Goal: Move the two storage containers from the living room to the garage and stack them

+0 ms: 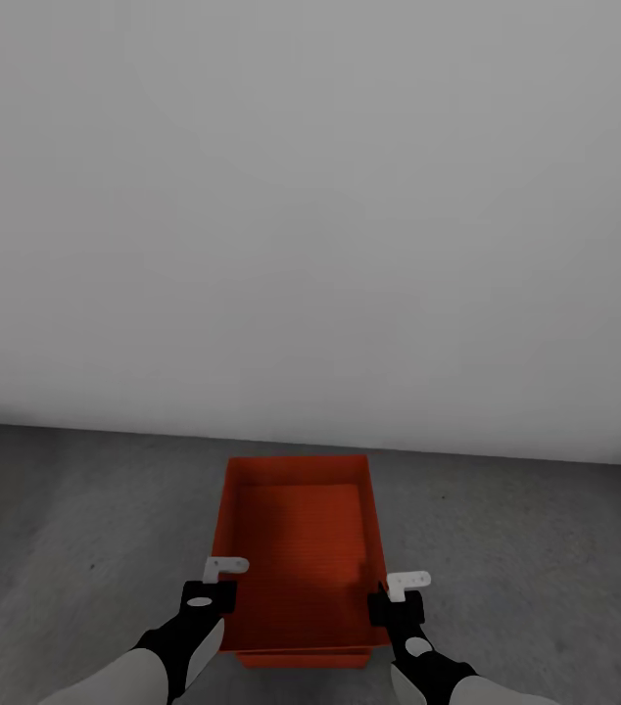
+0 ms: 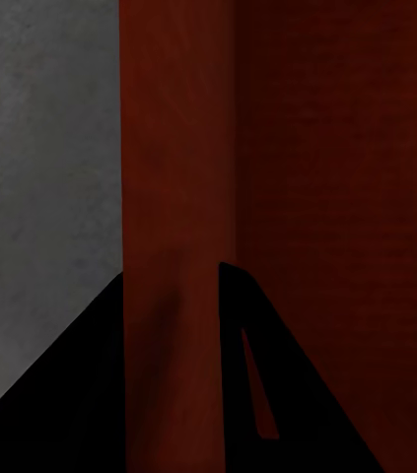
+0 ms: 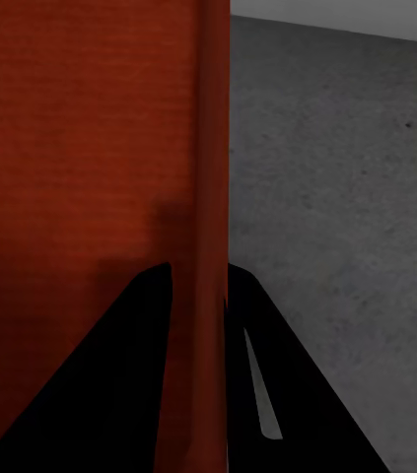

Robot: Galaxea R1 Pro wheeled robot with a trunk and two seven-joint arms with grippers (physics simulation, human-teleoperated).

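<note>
Jaws of my left gripper (image 1: 209,595) and right gripper (image 1: 396,609) pinch the container's (image 1: 296,558) 2 long walls, keeping it level over the floor (image 1: 75,519). Left wrist: wall clamped between fingers (image 2: 267,394). Right wrist: the same, for an even set-down.

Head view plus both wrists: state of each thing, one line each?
upper storage container: upright, open top, nothing inside, held by both side walls, with a second orange rim just beneath.
lower storage container: under the upper one, a strip of its rim visible at the near end.
left gripper: shut on the upper container's left wall.
right gripper: shut on its right wall.
</note>
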